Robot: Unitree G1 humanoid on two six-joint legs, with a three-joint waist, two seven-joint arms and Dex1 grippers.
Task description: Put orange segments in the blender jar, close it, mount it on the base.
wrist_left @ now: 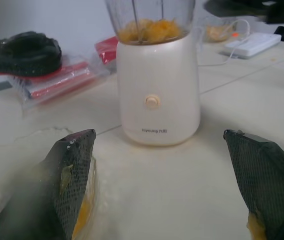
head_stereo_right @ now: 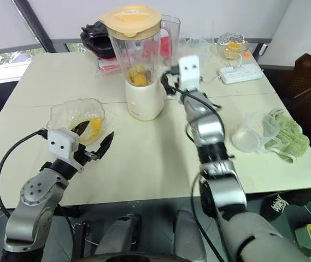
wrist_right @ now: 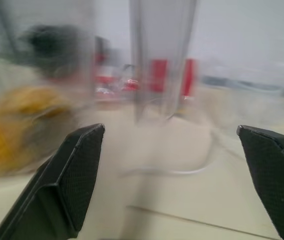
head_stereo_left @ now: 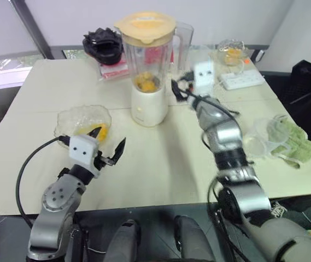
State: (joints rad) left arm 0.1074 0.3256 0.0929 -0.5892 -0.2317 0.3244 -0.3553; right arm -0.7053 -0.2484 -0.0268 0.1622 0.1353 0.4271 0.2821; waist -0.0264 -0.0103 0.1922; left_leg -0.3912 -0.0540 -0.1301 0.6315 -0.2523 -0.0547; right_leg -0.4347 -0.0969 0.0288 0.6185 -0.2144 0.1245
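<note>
The blender jar (head_stereo_left: 146,57) stands upright on the base (head_stereo_left: 149,106), toward the far middle of the tabletop (head_stereo_left: 160,164). A pale-yellow lid (head_stereo_left: 145,27) sits on top of the jar, and orange segments (head_stereo_left: 146,83) lie heaped at its bottom, just above the cream-white motor unit. The base has a small round knob on its front, seen plainly from the left wrist.

To the near left of the base is a shallow clear crinkled bowl (head_stereo_left: 83,121) with a few more orange pieces in it. The left gripper (head_stereo_left: 107,144) hovers right beside that bowl, its fingers (wrist_left: 74,170) spread wide apart and holding nothing.

The right gripper (head_stereo_right: 170,77) is just to the right of the jar, near its handle, with its fingers (wrist_right: 79,165) standing wide apart and nothing between them.

Farther out, a black bundle (head_stereo_left: 103,46) rests on a red packet (head_stereo_left: 114,70) at the far left. A white power strip (head_stereo_left: 242,80) and a small clear tub (head_stereo_left: 232,54) sit at the far right. A green cloth (head_stereo_left: 294,141) with clear plastic cups (head_stereo_left: 262,139) lies at the right edge.
</note>
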